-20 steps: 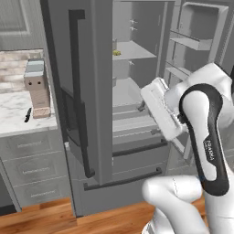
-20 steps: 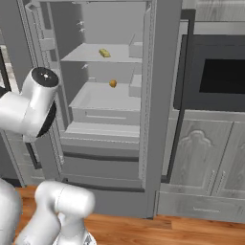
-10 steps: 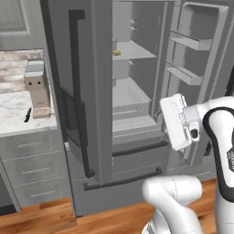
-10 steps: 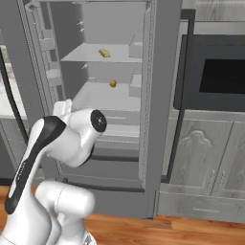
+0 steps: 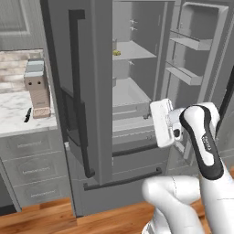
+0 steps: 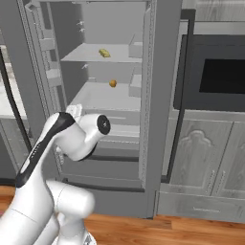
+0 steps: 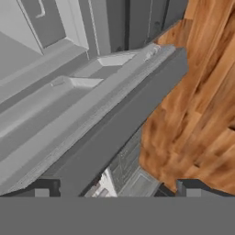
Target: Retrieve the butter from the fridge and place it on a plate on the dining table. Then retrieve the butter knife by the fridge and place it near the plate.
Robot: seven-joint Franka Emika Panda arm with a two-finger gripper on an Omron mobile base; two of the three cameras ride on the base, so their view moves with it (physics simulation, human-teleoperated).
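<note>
Butter (image 6: 104, 52) on fridge (image 6: 158, 95) shelf, jaws wide apart — holding nothing

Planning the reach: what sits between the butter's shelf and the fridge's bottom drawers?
In the right base view, below the butter, a lower shelf holds a small orange ball; beneath it come the drawers.

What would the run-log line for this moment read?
stage: reaching into fridge | right door open | gripper: open, empty | butter: upper shelf, untouched | butter knife: on counter
</note>
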